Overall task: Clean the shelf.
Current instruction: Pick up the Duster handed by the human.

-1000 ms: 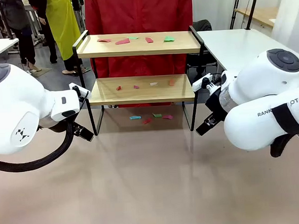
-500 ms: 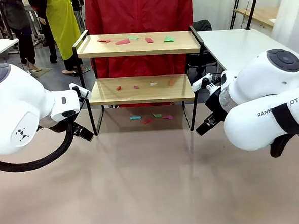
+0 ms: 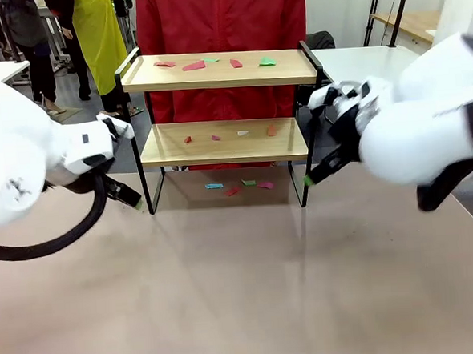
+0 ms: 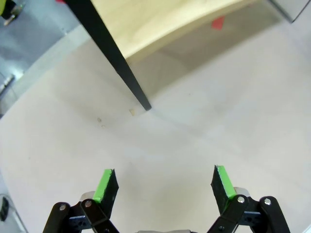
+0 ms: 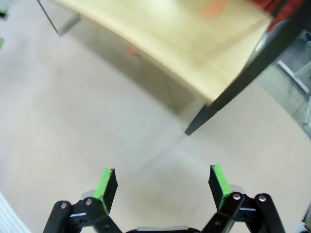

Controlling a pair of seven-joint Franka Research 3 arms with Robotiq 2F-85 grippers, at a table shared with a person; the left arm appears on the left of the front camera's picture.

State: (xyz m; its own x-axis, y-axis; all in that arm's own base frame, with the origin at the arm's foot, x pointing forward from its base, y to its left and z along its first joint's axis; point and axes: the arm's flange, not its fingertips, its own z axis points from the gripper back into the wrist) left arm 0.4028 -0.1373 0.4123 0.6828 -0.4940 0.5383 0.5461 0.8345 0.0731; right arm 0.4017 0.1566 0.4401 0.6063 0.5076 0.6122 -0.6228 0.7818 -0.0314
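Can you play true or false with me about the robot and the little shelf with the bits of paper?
1. The left gripper and the right gripper are open and hold nothing. True.
2. The top board of the shelf is bare. False: paper scraps lie on it.
3. More scraps lie on the table under the shelf. True.
4. The left gripper pinches a shelf leg. False: the leg stands apart, ahead of its open fingers.
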